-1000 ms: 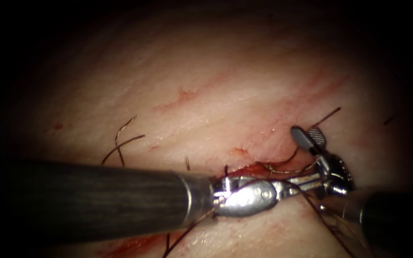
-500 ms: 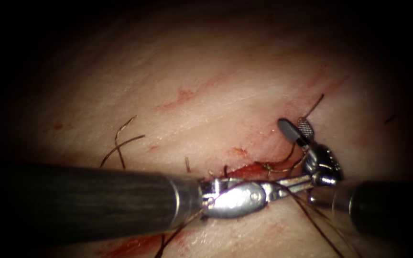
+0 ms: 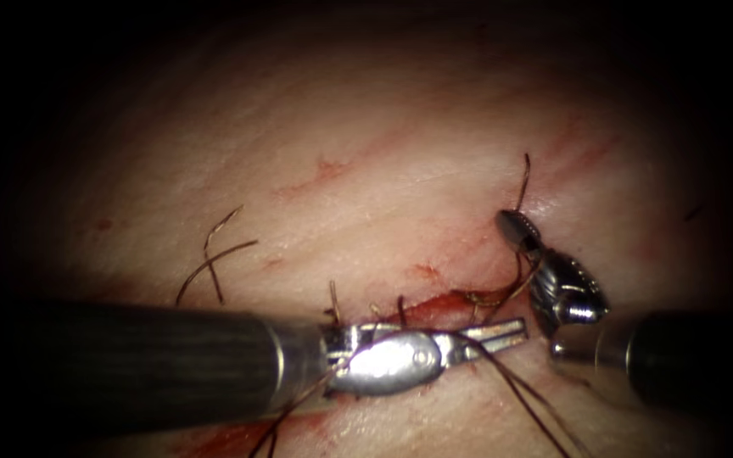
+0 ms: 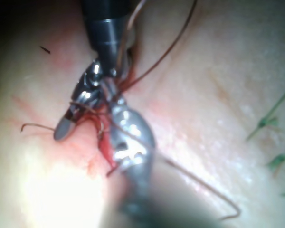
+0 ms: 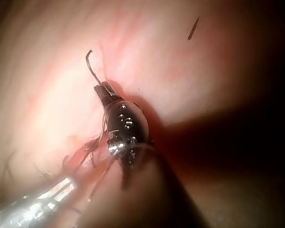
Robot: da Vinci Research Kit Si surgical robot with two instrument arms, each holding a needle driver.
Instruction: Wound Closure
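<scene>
The right arm's silver tool [image 3: 512, 226] is clamping the dark thread [image 3: 523, 174]; the left's steel tool [image 3: 502, 332], jaws barely parted, is lying just below-left.

Dark, curved cut ends of thread [image 3: 214, 254] are seen lying loose together. Thin green strands [image 4: 268, 121] and a short dark fragment [image 5: 194, 27] are also seen.

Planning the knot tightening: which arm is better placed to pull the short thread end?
Right, probably: the right tool is already shut on the short thread end, while the left tool lies beside the cut.
</scene>
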